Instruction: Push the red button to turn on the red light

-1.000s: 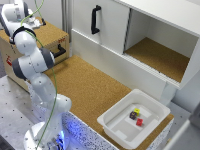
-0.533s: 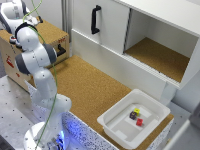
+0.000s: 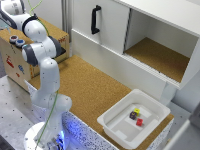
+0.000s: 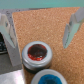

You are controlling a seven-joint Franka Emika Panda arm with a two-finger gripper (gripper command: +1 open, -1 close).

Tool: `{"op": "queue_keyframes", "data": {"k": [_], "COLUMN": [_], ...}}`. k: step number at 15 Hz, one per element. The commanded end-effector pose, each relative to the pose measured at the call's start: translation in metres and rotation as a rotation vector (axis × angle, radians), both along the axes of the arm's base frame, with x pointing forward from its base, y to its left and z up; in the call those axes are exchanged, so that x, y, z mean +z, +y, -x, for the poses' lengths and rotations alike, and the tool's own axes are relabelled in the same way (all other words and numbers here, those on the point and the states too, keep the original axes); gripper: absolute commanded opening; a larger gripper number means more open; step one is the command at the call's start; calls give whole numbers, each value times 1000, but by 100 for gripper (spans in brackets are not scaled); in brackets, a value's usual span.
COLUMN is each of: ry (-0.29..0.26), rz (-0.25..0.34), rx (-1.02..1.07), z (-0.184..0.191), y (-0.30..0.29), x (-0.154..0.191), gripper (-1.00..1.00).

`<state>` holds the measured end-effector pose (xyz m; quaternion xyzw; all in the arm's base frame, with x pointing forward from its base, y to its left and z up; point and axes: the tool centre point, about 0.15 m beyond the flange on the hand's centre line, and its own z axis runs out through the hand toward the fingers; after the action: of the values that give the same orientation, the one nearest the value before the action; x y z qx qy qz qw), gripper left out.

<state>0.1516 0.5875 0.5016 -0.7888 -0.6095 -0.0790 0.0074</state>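
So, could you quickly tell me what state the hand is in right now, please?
Hand: open, holding nothing, fingers spread above the red button.

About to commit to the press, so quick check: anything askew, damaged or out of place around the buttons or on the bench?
Nothing stands out. The red button and blue button sit intact side by side, the open gripper above them. The white bin rests flat on the cork, its small blocks inside.

Small blocks (image 3: 136,116) in tray (image 3: 113,124)
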Motion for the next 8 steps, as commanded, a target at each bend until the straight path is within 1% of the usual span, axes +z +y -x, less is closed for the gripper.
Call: {"op": "queue_keyframes", "data": {"k": [1, 3, 4, 5, 8], "ry": [44, 24, 16, 22, 17], "rz": [211, 214, 206, 194, 186], "rx": [-37, -24, -25, -43, -56], "z": [-10, -12, -14, -18, -27], "y": [45, 49, 50, 49, 50], "x": [12, 11, 10, 8, 6], "gripper": [-100, -100, -100, -100, -100]}}
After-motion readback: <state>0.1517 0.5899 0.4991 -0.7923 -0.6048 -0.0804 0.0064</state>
